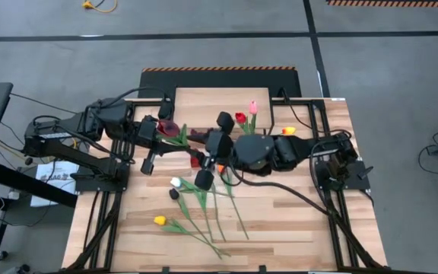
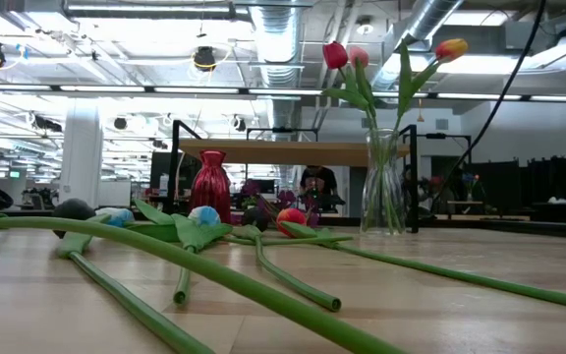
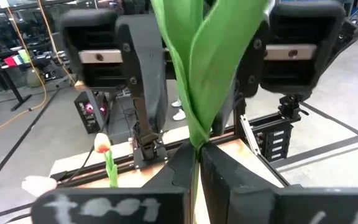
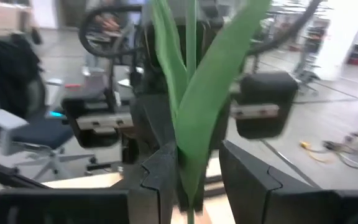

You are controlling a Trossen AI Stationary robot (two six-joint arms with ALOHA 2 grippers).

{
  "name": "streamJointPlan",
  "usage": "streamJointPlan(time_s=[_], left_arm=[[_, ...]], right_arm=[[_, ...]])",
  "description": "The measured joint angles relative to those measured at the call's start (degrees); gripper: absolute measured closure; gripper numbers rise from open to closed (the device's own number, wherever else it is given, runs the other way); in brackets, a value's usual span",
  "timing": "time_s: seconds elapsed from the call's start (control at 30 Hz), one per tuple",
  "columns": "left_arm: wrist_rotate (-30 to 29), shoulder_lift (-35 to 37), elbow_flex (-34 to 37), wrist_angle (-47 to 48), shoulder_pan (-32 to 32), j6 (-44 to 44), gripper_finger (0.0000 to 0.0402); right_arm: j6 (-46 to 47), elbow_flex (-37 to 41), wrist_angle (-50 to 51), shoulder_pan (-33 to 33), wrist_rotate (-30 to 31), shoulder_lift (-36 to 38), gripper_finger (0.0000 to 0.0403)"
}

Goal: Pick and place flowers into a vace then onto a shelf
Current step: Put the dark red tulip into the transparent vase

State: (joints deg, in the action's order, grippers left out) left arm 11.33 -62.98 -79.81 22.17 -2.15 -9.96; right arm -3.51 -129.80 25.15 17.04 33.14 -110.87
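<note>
Green stem and leaves (image 3: 194,93) rise nearest, pinched tight between my left pincer (image 3: 197,163) fingers at frame centre. My right pincer (image 4: 197,177) stands partly open around the same stem (image 4: 191,118), about to close. Handover appears under way; next, I judge, comes carrying it to the glass vase (image 2: 383,182) right of centre, shelf (image 2: 293,150) behind.

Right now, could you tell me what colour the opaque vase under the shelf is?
Red vase, clearest in the low view.
</note>
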Motion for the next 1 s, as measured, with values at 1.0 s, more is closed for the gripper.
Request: streamJointPlan(time_s=[1.0], left_arm=[[-4.5, 0.0, 0.0, 2.7, 0.0, 0.0, 0.0263]], right_arm=[[-3.2, 0.0, 1.0, 0.2, -0.6, 0.7, 0.0401]])
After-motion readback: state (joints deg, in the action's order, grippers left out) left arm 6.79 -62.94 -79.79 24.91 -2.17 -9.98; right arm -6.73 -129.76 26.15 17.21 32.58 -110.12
